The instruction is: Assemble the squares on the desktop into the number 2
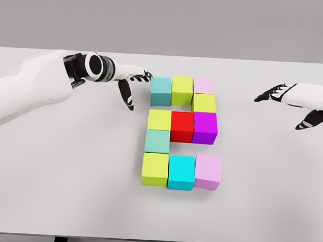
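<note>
Head view: white tabletop point(50, 175) w/ 11 colored cubes laid out as a blocky 2 near center. No containers, no labels or readable text on any cube.

Top row, L to R: teal cube point(161, 91), lime cube point(182, 90), pale pink cube point(204, 86), all touching side by side. Just below the pink one, a yellow-green cube point(204, 103) forms the right side of the upper bend. Mid row: yellow-green cube point(159, 120), red cube point(182, 127), purple cube point(205, 128), touching. Below the mid-left one sits a muted green cube point(157, 142). Bottom row: lime-yellow cube point(155, 169), cyan cube point(181, 172), light pink cube point(208, 171); the last looks slightly offset toward the far side vs its neighbors, still touching the cyan one.

Left hand point(132, 81): arm comes in from upper left, stretched across the tabletop, wrist w/ black band. Fingers extended toward the teal cube, tips right at or just beside its left face; can't tell if actual contact. Thumb hangs down. Hand open, gripping nothing.

Right hand point(292, 98): enters from right edge, well apart from the cubes, palm facing down, fingers relaxed and pointing left, thumb drooping. Open, holds nothing.
</note>
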Controlling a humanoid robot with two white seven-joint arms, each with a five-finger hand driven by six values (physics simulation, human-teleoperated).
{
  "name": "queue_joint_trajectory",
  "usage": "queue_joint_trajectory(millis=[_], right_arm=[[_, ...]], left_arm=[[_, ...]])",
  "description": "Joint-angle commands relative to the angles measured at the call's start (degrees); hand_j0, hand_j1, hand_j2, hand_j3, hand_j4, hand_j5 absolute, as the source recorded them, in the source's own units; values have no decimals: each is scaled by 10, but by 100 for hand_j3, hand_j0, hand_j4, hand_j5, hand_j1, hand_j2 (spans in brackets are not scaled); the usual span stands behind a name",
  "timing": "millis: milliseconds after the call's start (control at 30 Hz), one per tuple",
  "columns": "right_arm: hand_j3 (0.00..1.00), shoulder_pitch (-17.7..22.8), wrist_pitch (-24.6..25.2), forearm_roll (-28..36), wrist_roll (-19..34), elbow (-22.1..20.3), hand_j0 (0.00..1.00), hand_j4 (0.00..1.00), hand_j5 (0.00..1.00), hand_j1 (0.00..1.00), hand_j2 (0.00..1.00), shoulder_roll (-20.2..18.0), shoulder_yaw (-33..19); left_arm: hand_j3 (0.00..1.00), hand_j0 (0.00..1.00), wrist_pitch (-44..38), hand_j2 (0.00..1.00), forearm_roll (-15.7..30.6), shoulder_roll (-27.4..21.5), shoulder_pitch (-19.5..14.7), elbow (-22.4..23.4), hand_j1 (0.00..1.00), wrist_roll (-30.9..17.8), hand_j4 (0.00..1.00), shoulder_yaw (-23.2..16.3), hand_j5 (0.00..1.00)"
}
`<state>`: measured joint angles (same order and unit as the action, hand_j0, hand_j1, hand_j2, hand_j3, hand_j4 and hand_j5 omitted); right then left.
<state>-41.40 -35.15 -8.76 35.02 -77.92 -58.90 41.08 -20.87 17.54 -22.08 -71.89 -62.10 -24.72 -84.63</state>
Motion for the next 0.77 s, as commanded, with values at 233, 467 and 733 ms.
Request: queue_joint_trajectory(millis=[233,467,733], right_arm=[[100,1,1,3,0,-1,100,100,100,100,100,-3,0],[100,1,1,3,0,-1,100,100,100,100,100,0,0],[100,1,1,3,0,-13,100,100,100,100,100,2,0]], left_arm=[[100,100,46,100,0,-199,-15,-132,100,-1,100,5,100],[100,100,404,100,-2,-327,16,-214,100,-8,100,4,100],[100,100,417,100,-9,-327,18,-215,100,-9,100,3,100]])
